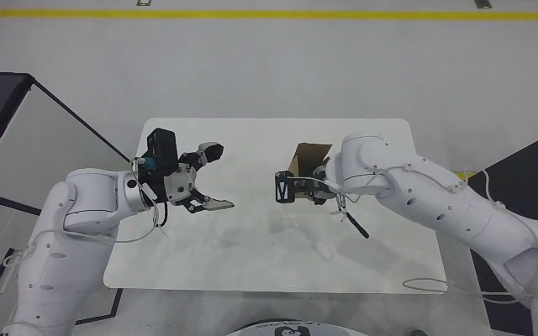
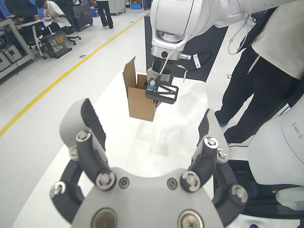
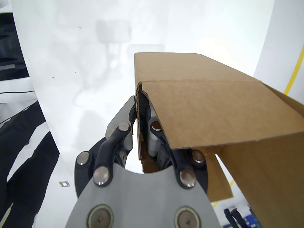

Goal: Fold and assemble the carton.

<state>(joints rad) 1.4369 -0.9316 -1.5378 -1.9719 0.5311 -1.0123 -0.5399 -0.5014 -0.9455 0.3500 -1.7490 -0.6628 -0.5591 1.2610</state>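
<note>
Right gripper pinches upright carton, open end up; left gripper spread.

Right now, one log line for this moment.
carton: erected, one flap up | right gripper: shut on its wall | left gripper: open, empty
</note>
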